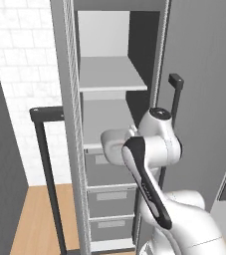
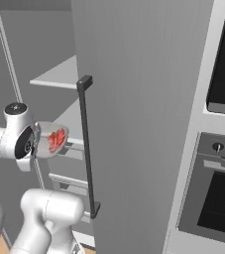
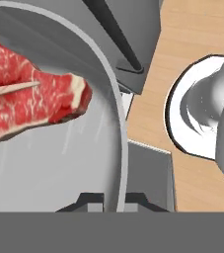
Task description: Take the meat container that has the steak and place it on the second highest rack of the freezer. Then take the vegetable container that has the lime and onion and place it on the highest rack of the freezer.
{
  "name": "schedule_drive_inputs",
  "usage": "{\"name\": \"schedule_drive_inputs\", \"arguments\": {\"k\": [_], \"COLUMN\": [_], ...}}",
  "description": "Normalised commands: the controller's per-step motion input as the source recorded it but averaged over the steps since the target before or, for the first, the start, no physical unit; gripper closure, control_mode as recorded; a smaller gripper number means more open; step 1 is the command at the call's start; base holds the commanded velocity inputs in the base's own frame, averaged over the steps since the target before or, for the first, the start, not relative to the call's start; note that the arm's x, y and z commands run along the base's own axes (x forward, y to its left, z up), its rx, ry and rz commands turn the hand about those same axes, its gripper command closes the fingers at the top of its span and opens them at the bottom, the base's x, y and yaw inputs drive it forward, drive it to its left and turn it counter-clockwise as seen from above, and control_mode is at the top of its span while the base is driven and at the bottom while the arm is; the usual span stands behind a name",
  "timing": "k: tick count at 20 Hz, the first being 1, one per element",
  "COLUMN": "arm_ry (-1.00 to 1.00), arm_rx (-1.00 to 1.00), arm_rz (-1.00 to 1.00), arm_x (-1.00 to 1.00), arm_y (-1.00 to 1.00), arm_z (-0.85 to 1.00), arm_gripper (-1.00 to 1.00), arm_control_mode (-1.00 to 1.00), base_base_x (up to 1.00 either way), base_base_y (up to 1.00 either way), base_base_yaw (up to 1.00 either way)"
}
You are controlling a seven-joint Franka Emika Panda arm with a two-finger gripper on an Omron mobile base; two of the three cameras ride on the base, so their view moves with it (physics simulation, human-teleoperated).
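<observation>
The freezer (image 1: 109, 124) stands open, its door (image 2: 139, 124) swung out with the long dark handle (image 2: 86, 149) on its face. Inside, the highest rack (image 1: 112, 74) lies bare above a second shelf (image 1: 107, 119), and grey drawers (image 1: 110, 199) sit below that shelf.

The meat container (image 2: 49, 139) hangs in the air just in front of the freezer's second shelf, beside the door handle and at about that shelf's height. In the hand view its thick rim (image 3: 114, 123) runs down between the pincer's two dark tips, so the pincer (image 3: 114, 203) is clamped on the tub's edge. The steak (image 3: 29, 89) lies inside the tub, up the frame from the tips.

The tub shows just left of the arm's white hand in the left base camera, and the tips themselves are cut off at the bottom of the hand view. The tub's far side runs out of that frame.
</observation>
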Motion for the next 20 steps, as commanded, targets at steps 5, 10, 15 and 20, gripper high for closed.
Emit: {"name": "schedule_drive_inputs", "arguments": {"k": [5, 10, 15, 20], "arm_ry": [0.0, -0.02, -0.01, 0.0], "arm_rx": [-0.07, -0.1, -0.05, 0.0], "arm_rz": [-0.04, -0.01, -0.02, 0.0], "arm_x": [0.94, 0.74, 0.67, 0.46], "arm_y": [0.08, 0.15, 0.01, 0.0], "arm_z": [-0.08, -0.14, -0.16, -0.34], "arm_gripper": [1.0, 1.0, 1.0, 1.0], "arm_control_mode": [-1.0, -1.0, -1.0, -1.0], "base_base_x": [0.0, 0.0, 0.0, 0.0], "base_base_y": [0.0, 0.0, 0.0, 0.0], "base_base_yaw": [0.0, 0.0, 0.0, 0.0]}}
